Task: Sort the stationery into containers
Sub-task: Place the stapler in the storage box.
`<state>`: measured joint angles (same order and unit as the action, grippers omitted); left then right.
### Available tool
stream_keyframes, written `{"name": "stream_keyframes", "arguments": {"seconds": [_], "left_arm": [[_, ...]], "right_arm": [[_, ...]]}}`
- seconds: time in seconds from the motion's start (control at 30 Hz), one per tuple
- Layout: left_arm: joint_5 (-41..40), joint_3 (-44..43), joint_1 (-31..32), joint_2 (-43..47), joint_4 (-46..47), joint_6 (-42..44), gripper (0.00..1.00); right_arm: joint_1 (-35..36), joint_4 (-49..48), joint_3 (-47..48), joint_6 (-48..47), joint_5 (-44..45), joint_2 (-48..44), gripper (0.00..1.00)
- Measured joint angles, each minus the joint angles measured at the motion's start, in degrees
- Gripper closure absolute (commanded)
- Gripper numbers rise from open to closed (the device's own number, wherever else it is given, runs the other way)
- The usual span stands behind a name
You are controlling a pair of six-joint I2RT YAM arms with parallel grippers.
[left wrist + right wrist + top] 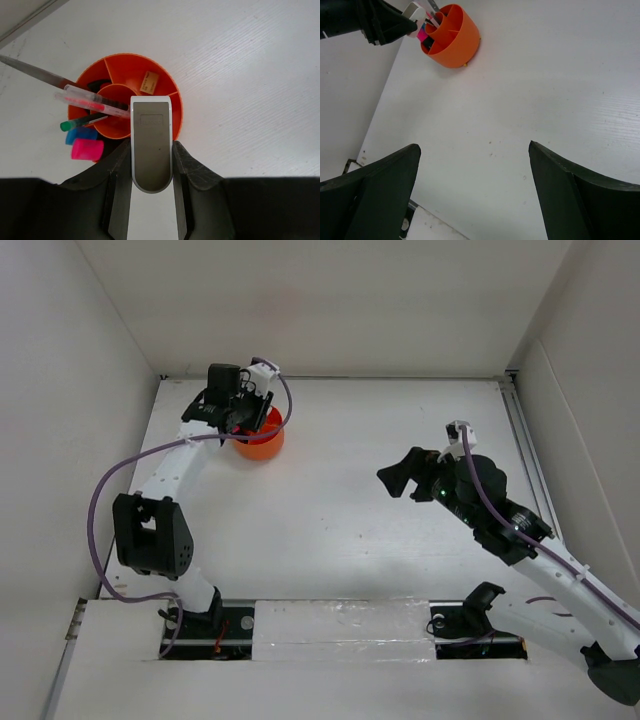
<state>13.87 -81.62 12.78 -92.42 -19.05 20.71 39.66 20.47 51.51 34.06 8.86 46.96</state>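
Observation:
The orange tub (167,80) stands at the table's far left (264,446). It holds a tan eraser (149,82), a thin pink pen (92,105), a green-tipped dark pen (75,123), markers with a pink cap (87,149) and a blue cap (81,135), and scissors with a long blade (35,72) sticking out. My left gripper (151,150) hangs over the tub's near rim, shut on a small grey-and-white stapler (151,135) with a rounded end. My right gripper (475,150) is open and holds nothing, hovering mid-table (400,478) well to the right of the tub (457,42).
White walls close the table at the back and both sides. A metal rail (522,430) runs along the right edge. The left arm's purple cable (110,480) loops out to the left of the tub.

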Motion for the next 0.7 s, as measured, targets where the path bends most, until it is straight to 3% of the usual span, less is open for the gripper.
{"name": "stream_keyframes", "arguments": {"seconds": [0.33,0.7], "left_arm": [[0.6,-0.1,-0.6,-6.2,-0.6,2.4,1.0],[0.0,0.7,-0.6,-6.3,1.0,3.0,1.0]], "right_arm": [[-0.1,0.0,-0.1,-1.2,-1.5,0.0,0.05],[-0.7,-0.1,-1.0,-1.7,-2.8,-0.1,0.05]]}}
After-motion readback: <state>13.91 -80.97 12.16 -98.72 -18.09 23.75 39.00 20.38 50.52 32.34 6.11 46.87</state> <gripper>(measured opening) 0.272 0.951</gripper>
